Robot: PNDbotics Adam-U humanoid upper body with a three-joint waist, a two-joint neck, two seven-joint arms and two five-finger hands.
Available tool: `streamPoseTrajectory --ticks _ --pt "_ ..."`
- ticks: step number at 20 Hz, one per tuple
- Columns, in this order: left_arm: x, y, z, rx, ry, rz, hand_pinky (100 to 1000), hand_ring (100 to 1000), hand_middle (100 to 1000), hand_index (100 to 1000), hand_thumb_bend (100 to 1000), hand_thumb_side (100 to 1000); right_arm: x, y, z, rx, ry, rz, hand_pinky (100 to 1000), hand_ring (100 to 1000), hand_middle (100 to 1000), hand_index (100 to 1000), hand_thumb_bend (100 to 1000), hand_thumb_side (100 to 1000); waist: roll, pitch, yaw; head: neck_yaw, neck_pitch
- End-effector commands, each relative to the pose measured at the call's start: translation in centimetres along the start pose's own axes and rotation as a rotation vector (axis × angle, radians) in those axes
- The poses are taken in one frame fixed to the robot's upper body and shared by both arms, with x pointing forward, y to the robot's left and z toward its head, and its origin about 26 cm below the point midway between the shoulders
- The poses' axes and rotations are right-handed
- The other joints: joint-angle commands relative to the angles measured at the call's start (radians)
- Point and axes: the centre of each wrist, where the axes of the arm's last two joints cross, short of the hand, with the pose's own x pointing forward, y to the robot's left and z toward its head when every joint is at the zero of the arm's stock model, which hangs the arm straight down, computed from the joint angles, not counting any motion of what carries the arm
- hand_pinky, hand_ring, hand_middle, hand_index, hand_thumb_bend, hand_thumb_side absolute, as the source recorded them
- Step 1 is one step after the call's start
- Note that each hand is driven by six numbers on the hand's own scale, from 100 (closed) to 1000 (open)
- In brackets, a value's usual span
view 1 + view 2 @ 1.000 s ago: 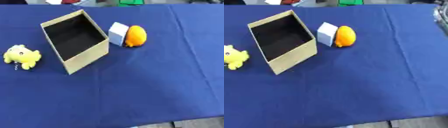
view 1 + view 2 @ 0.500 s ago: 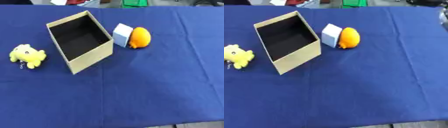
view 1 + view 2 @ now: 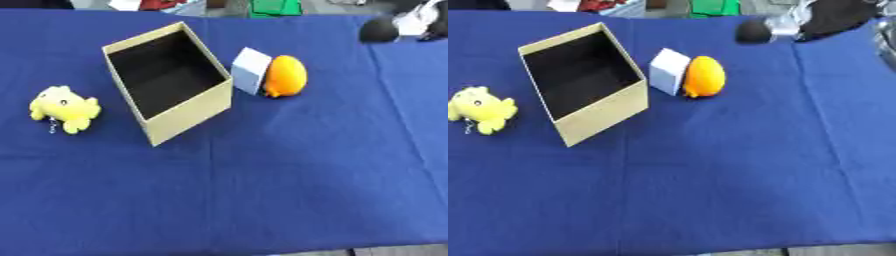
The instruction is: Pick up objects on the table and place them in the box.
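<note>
An open tan cardboard box [image 3: 188,116] with a dark inside stands left of centre on the blue tablecloth; nothing shows inside it. A yellow plush toy [image 3: 64,107] lies to its left. Right of the box a pale blue-white cube [image 3: 251,70] touches an orange rounded toy [image 3: 286,76]. My right hand [image 3: 808,21] comes in blurred at the upper right, black with a silver part, above the cloth and to the right of and beyond the orange toy, apart from it. It holds nothing. My left hand is out of sight.
The blue tablecloth [image 3: 289,180] spreads wide in front and to the right. Its near edge [image 3: 376,248] shows at the bottom right. Green and red clutter [image 3: 276,7] lies beyond the far edge.
My right hand has come into view at the upper right. The whole picture has shifted slightly, so the head moved; the box and toys stay put.
</note>
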Motion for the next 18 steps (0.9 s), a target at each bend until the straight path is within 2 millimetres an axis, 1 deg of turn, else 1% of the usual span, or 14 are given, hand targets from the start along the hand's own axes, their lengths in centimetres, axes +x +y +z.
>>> streamPoseTrajectory --ticks 1,3,9,14,15,18 --pt "0.5 0.8 -1.0 0.003 -0.053 -0.017 652 869 813 886 679 1000 -0.3 0.0 0.0 0.123 0.025 0.069 925 955 909 952 997 627 -0.001 -0.019 0.002 -0.011 0.006" --pt "0.6 0.8 -1.0 -0.002 -0.055 -0.015 652 869 815 885 673 1000 -0.7 0.6 -0.2 0.189 0.054 0.059 928 959 914 956 984 610 -0.002 -0.020 0.003 -0.015 0.005" --pt "0.8 0.7 -1.1 -0.009 -0.062 -0.008 651 869 814 881 669 1000 -2.1 2.2 -0.7 0.356 0.112 0.016 937 966 922 976 970 601 -0.005 -0.023 0.007 -0.029 0.005" --pt "0.7 0.7 -1.1 -0.012 -0.061 -0.008 650 871 813 879 667 1000 -2.6 1.8 -1.4 0.413 0.137 -0.013 935 963 917 976 960 597 -0.005 -0.025 0.005 -0.028 0.005" --pt "0.7 0.7 -1.1 -0.012 -0.060 -0.008 649 876 811 876 664 1000 -2.6 1.7 -1.5 0.421 0.139 -0.016 933 959 915 975 920 557 -0.005 -0.025 0.005 -0.029 0.006" --pt "0.8 0.6 -1.1 -0.014 -0.061 -0.006 649 877 810 874 663 1000 -3.0 1.5 -2.2 0.444 0.165 -0.054 931 957 912 974 920 554 -0.006 -0.024 0.007 -0.032 0.006"
